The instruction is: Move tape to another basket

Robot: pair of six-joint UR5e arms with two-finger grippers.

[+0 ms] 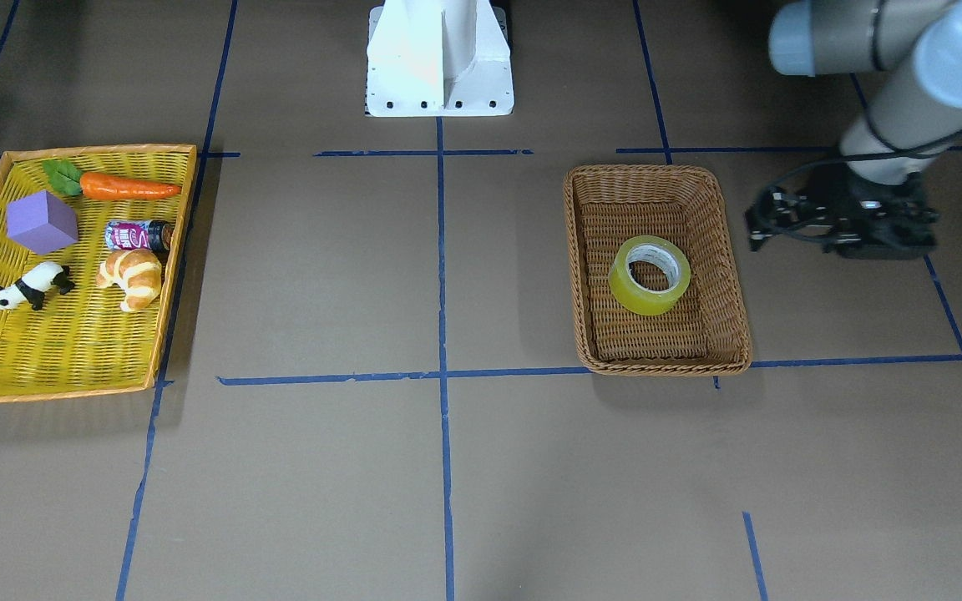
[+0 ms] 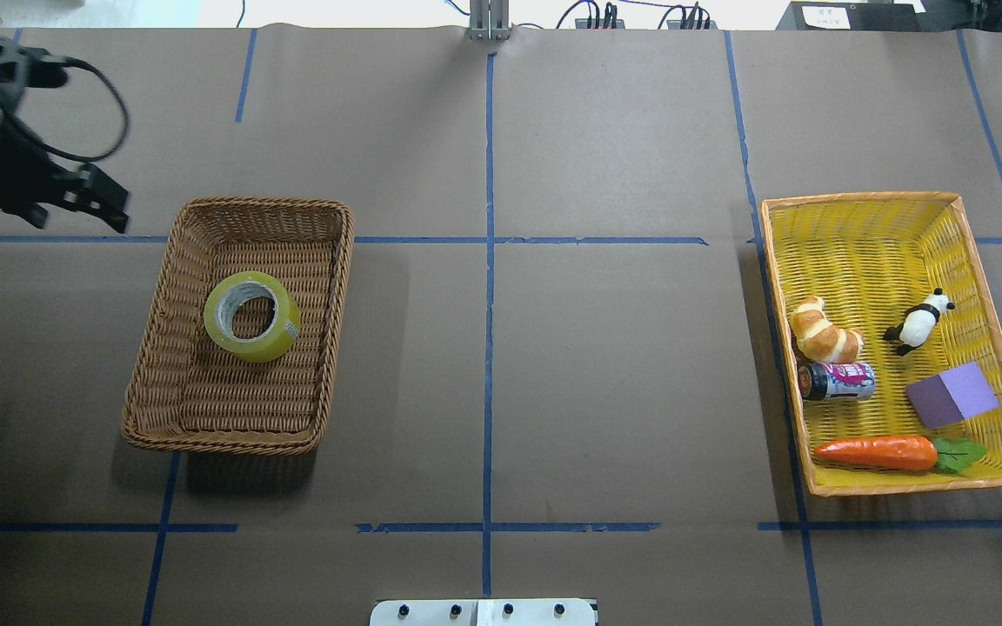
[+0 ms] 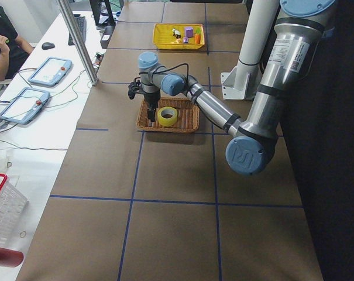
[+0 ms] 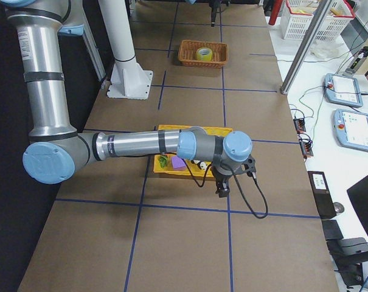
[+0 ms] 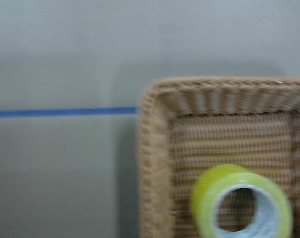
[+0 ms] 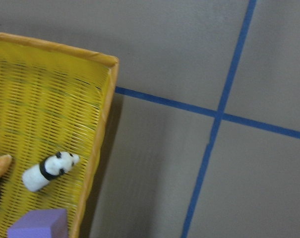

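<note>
The yellow-green tape [image 2: 251, 316] lies flat in the middle of the brown wicker basket [image 2: 262, 205], on the table's left half. It also shows in the front view [image 1: 650, 275] and, blurred, in the left wrist view [image 5: 241, 208]. My left gripper [image 2: 110, 204] hovers outside the basket, beyond its far left corner, and looks open and empty; it shows in the front view [image 1: 756, 221] too. My right gripper [image 4: 222, 188] shows only in the exterior right view, just outside the yellow tray's outer edge; I cannot tell whether it is open or shut.
A flat yellow tray with an orange rim [image 2: 858, 198] lies on the right half. It holds a croissant [image 2: 823, 330], a panda figure [image 2: 918, 322], a can [image 2: 838, 381], a purple cube [image 2: 951, 396] and a carrot [image 2: 879, 452]. The robot base [image 1: 439, 58] stands at the table's middle edge.
</note>
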